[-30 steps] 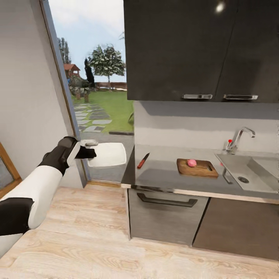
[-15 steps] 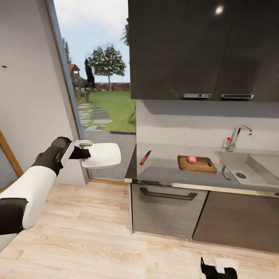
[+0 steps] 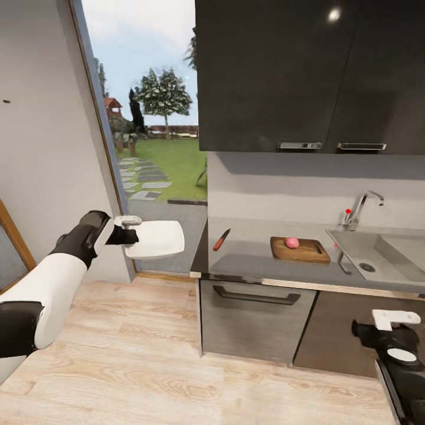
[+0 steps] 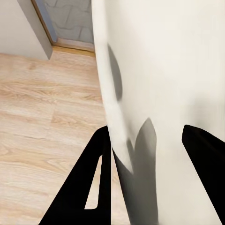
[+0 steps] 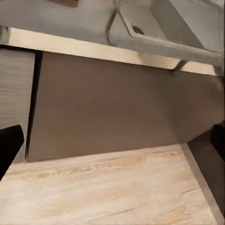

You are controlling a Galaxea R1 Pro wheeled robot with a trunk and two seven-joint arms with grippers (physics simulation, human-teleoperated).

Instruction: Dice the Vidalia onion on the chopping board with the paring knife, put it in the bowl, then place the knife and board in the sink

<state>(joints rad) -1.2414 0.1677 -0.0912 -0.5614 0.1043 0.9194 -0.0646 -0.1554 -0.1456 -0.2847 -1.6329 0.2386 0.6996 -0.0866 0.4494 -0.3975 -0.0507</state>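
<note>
Holding the bowl [image 3: 154, 239] by its rim, my left gripper [image 3: 127, 231] sits at about nine o'clock in the head view, out over the pale wood floor [image 3: 118, 348] and short of the countertop [image 3: 260, 260]. From the left wrist view its fingers [image 4: 82, 187] pinch the white wall of the bowl [image 4: 159, 93] between them, closed down tight on it. My right gripper [image 3: 386, 330] hangs at about four o'clock, low in front of the brown lower cabinet [image 3: 354, 336]; in the right wrist view its black fingertips [image 5: 9, 145] stand far apart at the edges with nothing between them, so I read it as spread wide and empty, though little of them shows. On the worktop, the Vidalia onion [image 3: 292, 242] rests on the chopping board [image 3: 301, 250], near centre. At about ten o'clock from the board lies the paring knife [image 3: 221, 239], well apart from it. At three o'clock is the sink [image 3: 378, 260], with its tap [image 3: 360, 209] behind.
</note>
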